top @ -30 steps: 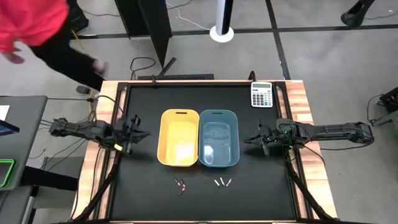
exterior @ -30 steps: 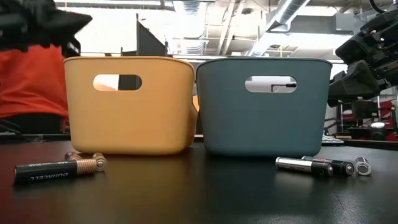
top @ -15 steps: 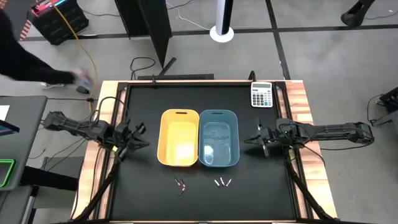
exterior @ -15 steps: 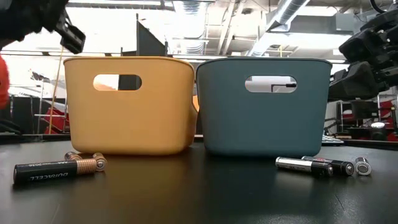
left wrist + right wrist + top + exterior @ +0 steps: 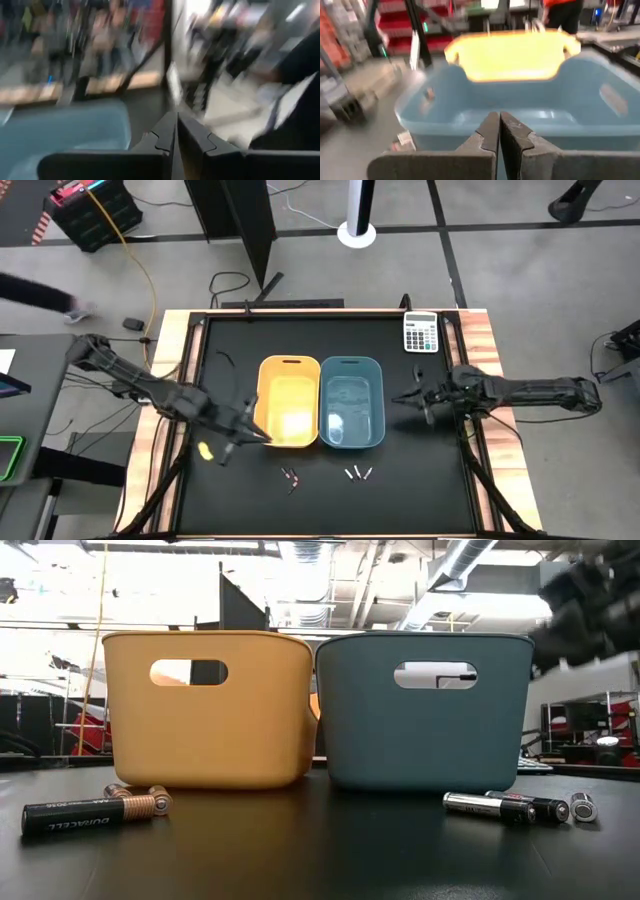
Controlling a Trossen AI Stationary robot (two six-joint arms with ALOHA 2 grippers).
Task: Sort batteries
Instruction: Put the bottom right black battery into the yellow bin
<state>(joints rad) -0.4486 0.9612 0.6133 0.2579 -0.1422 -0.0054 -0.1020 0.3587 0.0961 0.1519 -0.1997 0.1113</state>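
Note:
Three dark batteries (image 5: 291, 477) lie on the black mat in front of the yellow bin (image 5: 288, 402). Three pale silvery batteries (image 5: 357, 474) lie in front of the blue bin (image 5: 352, 402). The low view shows the dark batteries (image 5: 88, 813) at the left and the pale ones (image 5: 500, 805) at the right. My left gripper (image 5: 260, 437) hangs at the yellow bin's near left corner, its fingers (image 5: 176, 125) shut with nothing between them. My right gripper (image 5: 400, 400) stands just right of the blue bin, pointing at it, fingers (image 5: 499, 125) shut on nothing.
A grey-white calculator (image 5: 421, 332) lies at the table's far right corner. The two bins stand side by side, touching, in the middle of the mat. Bare mat lies to the left of the yellow bin and along the near edge.
My left gripper has swung from the table's left side toward the right and the near edge, up to the yellow bin's near left corner, and has risen out of the low view. My right gripper has risen a little. The batteries and bins have not moved.

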